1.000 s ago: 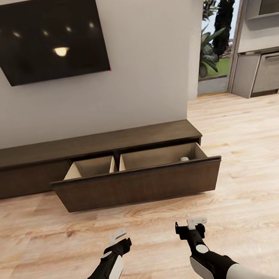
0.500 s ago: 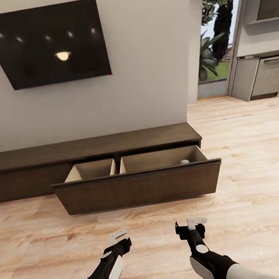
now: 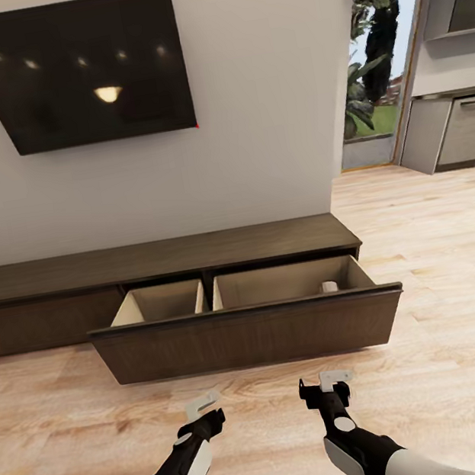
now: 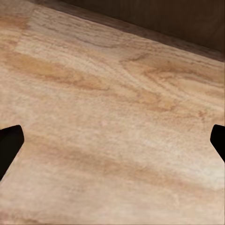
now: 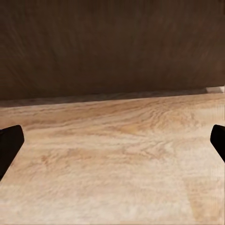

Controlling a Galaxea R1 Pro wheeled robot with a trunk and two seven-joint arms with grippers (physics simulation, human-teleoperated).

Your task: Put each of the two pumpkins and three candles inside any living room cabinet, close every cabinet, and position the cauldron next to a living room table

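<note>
The long dark-brown cabinet [image 3: 156, 259] stands against the grey wall under the TV, with one wide drawer [image 3: 250, 334] pulled out. A tan candle [image 3: 329, 285] lies in the drawer's right compartment, near its right wall; the left compartment looks bare. Both arms hang low over the plank floor in front of the drawer. My left gripper [image 3: 210, 418] is open with nothing in it, and its dark fingertips [image 4: 9, 145] frame bare floor. My right gripper [image 3: 323, 392] is open too and faces the drawer front [image 5: 112, 47]. No pumpkins or cauldron are in view.
A black TV [image 3: 74, 71] hangs on the wall above the cabinet. At the right a glass door [image 3: 383, 66] looks out on plants, beside grey kitchen units [image 3: 455, 131]. Light wood floor [image 3: 448, 295] stretches from the cabinet to the right.
The whole picture has shifted and the cabinet looks a little larger and nearer, so the camera has moved. Both arms keep the same pose and the drawer stays pulled out.
</note>
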